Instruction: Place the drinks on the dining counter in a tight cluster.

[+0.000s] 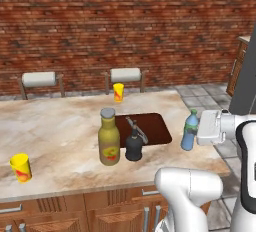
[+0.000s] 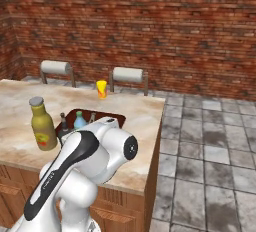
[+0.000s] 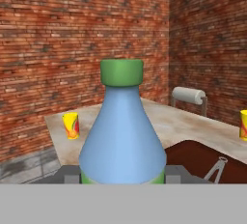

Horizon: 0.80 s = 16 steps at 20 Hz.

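Note:
My gripper [image 1: 198, 131] is shut on the small blue bottle [image 1: 189, 131] with the green cap, holding it upright just right of the dark flat board [image 1: 156, 126] on the dining counter [image 1: 60, 126]. In the hand view the blue bottle [image 3: 122, 136] stands close up, with a dark finger [image 3: 71, 174] on each side of its middle. The tall olive-yellow bottle [image 1: 108, 138] and the squat black bottle [image 1: 133, 145] stand side by side at the board's front left corner. From the right, the olive bottle [image 2: 42, 124], the black bottle [image 2: 63, 126] and the blue bottle [image 2: 79, 120] show behind my arm.
One yellow cup [image 1: 118, 92] stands at the counter's far edge, another yellow cup [image 1: 21, 167] near the front left. Two chairs with white backrests stand behind the counter. Metal tongs lie on the dark board. The counter's right edge drops to a tiled floor [image 2: 210, 151].

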Tool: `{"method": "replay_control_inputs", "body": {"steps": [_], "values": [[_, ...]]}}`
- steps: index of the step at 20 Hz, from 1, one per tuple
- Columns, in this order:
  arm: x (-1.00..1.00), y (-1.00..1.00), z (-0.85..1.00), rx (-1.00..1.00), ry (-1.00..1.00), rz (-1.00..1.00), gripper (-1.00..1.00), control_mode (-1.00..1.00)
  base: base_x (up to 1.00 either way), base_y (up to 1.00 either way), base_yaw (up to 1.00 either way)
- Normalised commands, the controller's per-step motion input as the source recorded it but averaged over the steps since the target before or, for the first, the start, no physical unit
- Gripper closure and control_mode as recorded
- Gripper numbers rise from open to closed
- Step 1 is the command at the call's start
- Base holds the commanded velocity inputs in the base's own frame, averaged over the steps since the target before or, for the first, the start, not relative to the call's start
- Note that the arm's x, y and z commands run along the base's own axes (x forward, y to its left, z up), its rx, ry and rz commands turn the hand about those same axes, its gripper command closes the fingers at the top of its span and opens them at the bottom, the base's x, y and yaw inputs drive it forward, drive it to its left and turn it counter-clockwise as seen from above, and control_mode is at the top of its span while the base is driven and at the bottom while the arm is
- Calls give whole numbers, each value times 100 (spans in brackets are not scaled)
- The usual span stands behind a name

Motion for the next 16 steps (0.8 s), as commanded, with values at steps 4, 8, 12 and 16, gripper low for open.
{"method": "replay_control_inputs", "body": {"steps": [4,8,12,16], "values": [[0,0,0,0,0,0,100,100,0,0,0],[0,0,0,0,0,0,100,100,4,0,1],[11,-5,-4,0,0,6,100,-100,5,-3,6],[17,-16,-14,0,0,18,100,-100,0,0,0]]}}
